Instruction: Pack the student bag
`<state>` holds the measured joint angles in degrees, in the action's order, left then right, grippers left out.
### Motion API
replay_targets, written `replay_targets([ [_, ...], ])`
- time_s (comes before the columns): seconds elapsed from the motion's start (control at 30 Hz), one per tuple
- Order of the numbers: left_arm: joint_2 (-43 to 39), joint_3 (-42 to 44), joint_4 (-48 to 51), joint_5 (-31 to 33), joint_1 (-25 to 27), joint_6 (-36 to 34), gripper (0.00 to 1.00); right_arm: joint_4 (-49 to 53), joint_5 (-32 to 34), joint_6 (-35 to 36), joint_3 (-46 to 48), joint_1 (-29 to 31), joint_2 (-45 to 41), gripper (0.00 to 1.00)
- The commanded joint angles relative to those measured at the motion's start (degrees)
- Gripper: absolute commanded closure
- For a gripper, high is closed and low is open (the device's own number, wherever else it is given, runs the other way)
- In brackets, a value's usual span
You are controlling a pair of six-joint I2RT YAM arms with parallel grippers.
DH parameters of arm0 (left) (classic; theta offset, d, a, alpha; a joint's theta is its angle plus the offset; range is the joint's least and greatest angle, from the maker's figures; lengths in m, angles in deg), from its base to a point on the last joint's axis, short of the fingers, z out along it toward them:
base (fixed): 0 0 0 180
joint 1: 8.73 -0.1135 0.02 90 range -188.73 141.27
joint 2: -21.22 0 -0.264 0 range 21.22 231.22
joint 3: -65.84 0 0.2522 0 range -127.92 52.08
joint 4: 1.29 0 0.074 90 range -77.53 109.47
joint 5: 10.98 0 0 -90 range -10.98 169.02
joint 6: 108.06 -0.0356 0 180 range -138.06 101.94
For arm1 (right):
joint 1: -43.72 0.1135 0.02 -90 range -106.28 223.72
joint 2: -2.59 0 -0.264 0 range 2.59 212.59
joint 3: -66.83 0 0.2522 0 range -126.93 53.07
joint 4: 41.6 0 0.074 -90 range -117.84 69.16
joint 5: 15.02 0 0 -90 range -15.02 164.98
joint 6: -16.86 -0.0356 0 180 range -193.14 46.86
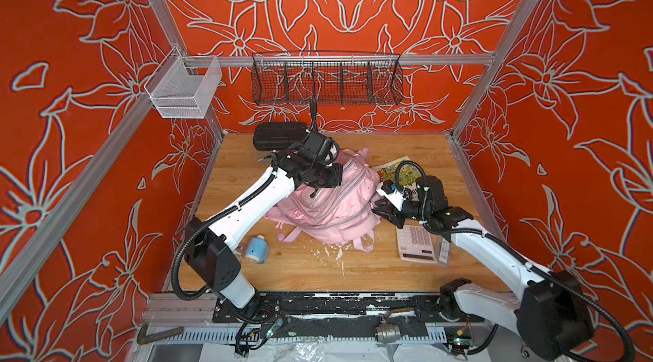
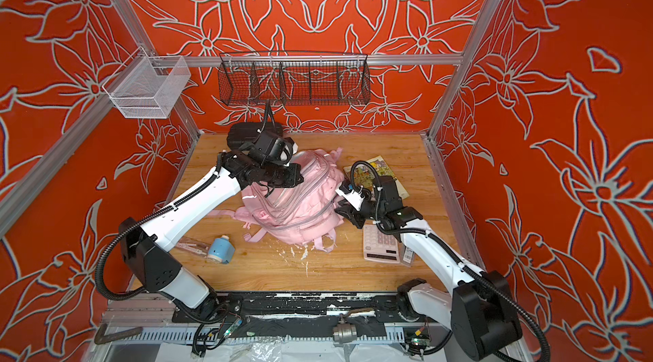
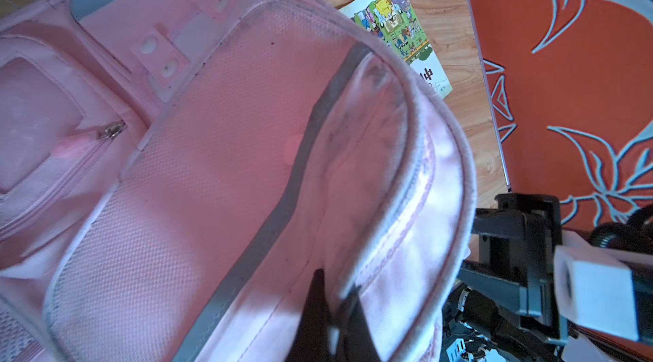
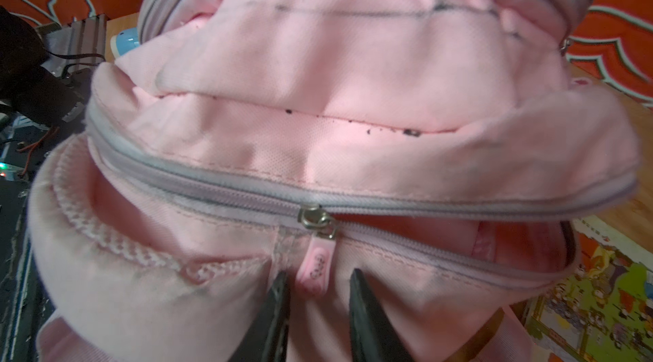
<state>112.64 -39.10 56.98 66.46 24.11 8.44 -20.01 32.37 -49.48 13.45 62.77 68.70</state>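
The student bag (image 1: 332, 211) lies slumped mid-frame in both top views, on the wooden counter (image 1: 353, 272), its main compartment only partly unzipped. The left jaws, reaching in from the upper left, are pinched tight on the bag's fabric. The right jaws, at the bag's right edge, stand narrowly apart with the pink zipper pull (image 4: 316, 268) between them, not clamped on it. A picture book (image 1: 390, 165) lies just right of the bag. A calculator (image 1: 417, 245) sits lower right, a black case (image 1: 277, 135) upper left and a small blue container (image 1: 257, 249) lower left.
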Motion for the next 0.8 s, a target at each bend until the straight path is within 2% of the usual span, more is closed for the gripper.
replay_targets([
  [0.0, -1.8, -4.06, -7.55, -4.51, -0.09, -0.59, 1.0, 2.18, -8.99, 2.69, -3.2, -0.07, 2.17, 0.7],
  [0.17, -1.05, -4.43, -8.34, -5.0, -0.08, -0.67, 1.0, 4.13, -13.01, 3.51, -5.66, -0.15, 5.74, 0.77],
  [0.33, -1.23, -4.53, -8.21, -4.06, -1.05, -0.09, 1.0, 7.6, -11.13, 4.25, -7.14, -0.33, 6.64, 0.86],
  [0.43, -1.84, -3.5, -8.71, -4.56, -2.28, 0.68, 1.0, 9.58, -9.15, 4.26, -7.24, -0.42, 5.4, 0.85],
  [0.57, -2.46, -2.71, -9.4, -5.18, -2.8, 0.89, 1.0, 9.94, -9.53, 4.27, -5.73, -0.42, 4.03, 0.76],
  [0.77, -2.63, -3.04, -9.87, -5.33, -2.87, 0.93, 1.0, 9.94, -8.7, 3.95, -5.21, -0.47, 4.45, 0.8],
])
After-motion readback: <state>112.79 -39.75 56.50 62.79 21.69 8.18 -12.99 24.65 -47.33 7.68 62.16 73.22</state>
